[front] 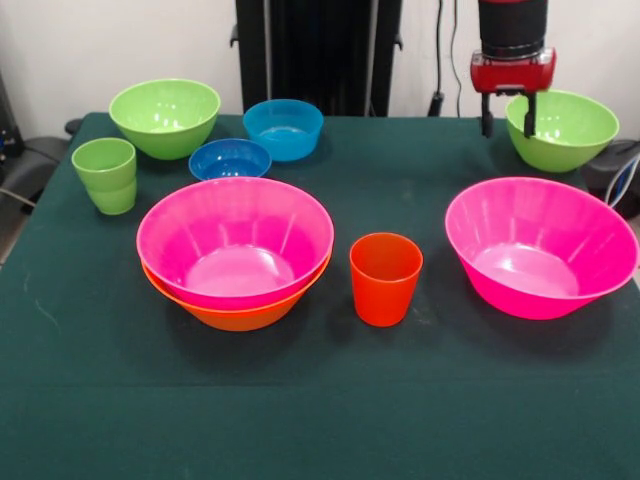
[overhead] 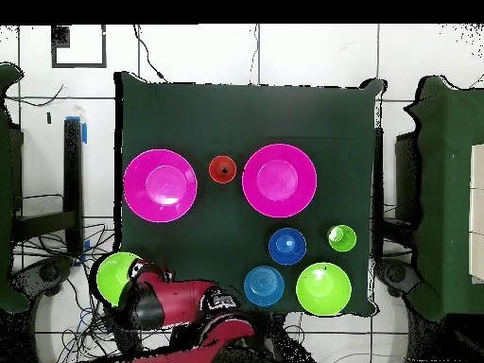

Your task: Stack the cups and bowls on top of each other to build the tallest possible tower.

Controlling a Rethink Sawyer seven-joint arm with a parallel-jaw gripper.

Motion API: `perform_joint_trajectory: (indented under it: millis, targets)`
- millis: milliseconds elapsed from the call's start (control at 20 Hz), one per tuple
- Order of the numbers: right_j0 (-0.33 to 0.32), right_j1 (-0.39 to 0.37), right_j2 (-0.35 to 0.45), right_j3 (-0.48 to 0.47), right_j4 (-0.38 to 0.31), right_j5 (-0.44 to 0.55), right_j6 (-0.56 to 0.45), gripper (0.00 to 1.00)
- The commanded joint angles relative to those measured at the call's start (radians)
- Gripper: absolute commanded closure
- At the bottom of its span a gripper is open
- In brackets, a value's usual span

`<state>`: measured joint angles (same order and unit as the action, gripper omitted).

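The gripper [front: 509, 118] is held open and empty over the rim of a green bowl [front: 565, 131] at the table's far corner. A grasp seems prepared; that bowl must be carried to the pink-on-orange tower [front: 236, 250].

Looks like a robotics lab to us. We see a red and black arm [front: 512, 45] on a pedestal [front: 318, 55] at a desk [front: 320, 400] covered in dark green cloth, plain white wall behind. From overhead we see a pale tiled floor [overhead: 284, 52] with loose cables [overhead: 57, 260] running beside the desk. Bright plastic bowls [front: 235, 240] laid out as test props, nothing domestic around them.
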<state>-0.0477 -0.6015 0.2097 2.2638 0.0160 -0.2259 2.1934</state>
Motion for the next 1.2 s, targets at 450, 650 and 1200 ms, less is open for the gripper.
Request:
perform_joint_trajectory:
  millis: [450, 650, 1200]
  targets:
    - [0.08, -0.175, 0.081, 0.08, 0.183, 0.123, 0.283, 0.0]
    - [0.094, -0.164, 0.089, 0.081, 0.199, 0.109, 0.302, 0.0]
    - [0.085, -0.055, 0.062, 0.041, 0.132, 0.022, 0.292, 0.0]
